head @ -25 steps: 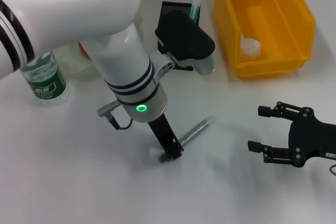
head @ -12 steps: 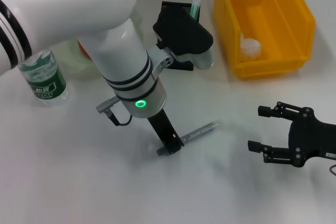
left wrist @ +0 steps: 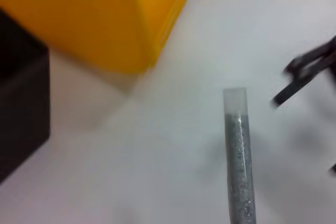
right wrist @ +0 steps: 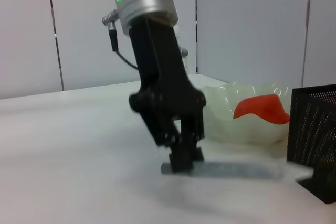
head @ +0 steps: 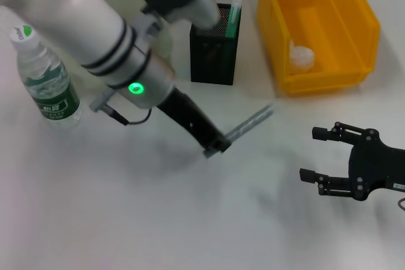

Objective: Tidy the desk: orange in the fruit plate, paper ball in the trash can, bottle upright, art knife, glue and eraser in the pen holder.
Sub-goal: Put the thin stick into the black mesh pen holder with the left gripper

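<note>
The left gripper [head: 216, 145] is clamped on one end of a slim grey stick, most likely the art knife [head: 248, 126], and it has just lifted and swung. Half a second ago the arm stood nearly upright over the stick, which lay low on the white surface [head: 126, 219]. Now the arm leans back toward the robot's left. The stick points up and away from the gripper, its free end nearer the black mesh pen holder [head: 214, 45] and the yellow bin [head: 354, 36]. The move has also uncovered the pen holder, which the arm hid before. As a judgement, the pick-up looks done and the carry to the pen holder is starting. The blur suggests the arm is moving fast.

The water bottle [head: 44, 80] stands upright at the robot's left. A green-capped stick, perhaps the glue [head: 234, 16], already stands in the pen holder. A white crumpled lump, probably the paper ball [head: 302, 55], lies in the yellow bin.

The right gripper [head: 338, 162] rests parked near the surface at the robot's right, fingers spread wide and empty.

The right wrist view shows what the head view cannot: the left gripper pinching the stick from the side, and behind it a pale scalloped fruit plate [right wrist: 236, 116] holding something orange-red, likely the orange [right wrist: 261, 107]. The left wrist view shows the stick's pale free end against the surface.
</note>
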`<action>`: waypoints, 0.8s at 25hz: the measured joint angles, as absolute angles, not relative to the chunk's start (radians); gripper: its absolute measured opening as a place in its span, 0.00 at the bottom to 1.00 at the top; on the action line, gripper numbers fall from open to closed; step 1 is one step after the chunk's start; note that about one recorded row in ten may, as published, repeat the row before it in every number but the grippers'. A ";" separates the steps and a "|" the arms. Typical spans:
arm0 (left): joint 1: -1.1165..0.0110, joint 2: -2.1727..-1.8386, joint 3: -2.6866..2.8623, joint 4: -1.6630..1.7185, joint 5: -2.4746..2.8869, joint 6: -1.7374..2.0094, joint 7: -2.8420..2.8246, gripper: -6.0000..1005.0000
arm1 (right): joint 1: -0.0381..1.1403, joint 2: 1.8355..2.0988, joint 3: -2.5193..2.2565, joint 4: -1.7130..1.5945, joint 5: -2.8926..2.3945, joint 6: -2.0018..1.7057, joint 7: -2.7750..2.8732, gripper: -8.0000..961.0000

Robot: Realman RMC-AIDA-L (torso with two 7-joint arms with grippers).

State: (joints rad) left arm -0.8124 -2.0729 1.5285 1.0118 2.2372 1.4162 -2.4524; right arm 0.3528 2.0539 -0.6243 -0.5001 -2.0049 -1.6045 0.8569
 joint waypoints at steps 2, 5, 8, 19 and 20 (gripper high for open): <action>-0.793 -2.071 1.476 1.013 2.194 1.430 -2.387 0.17 | 0.353 2.054 -0.624 -0.500 -2.005 -1.604 0.857 0.85; -0.765 -2.070 1.357 0.997 2.128 1.462 -2.262 0.17 | 0.355 2.054 -0.624 -0.500 -2.005 -1.604 0.859 0.85; -0.747 -2.069 1.251 0.956 2.050 1.507 -2.130 0.17 | 0.356 2.054 -0.624 -0.500 -2.005 -1.603 0.860 0.85; -0.722 -2.068 1.018 0.660 1.734 1.632 -1.650 0.17 | 0.362 2.053 -0.624 -0.500 -2.005 -1.601 0.871 0.85; -0.721 -2.069 1.018 0.643 1.719 1.630 -1.630 0.17 | 0.363 2.053 -0.624 -0.500 -2.005 -1.601 0.871 0.85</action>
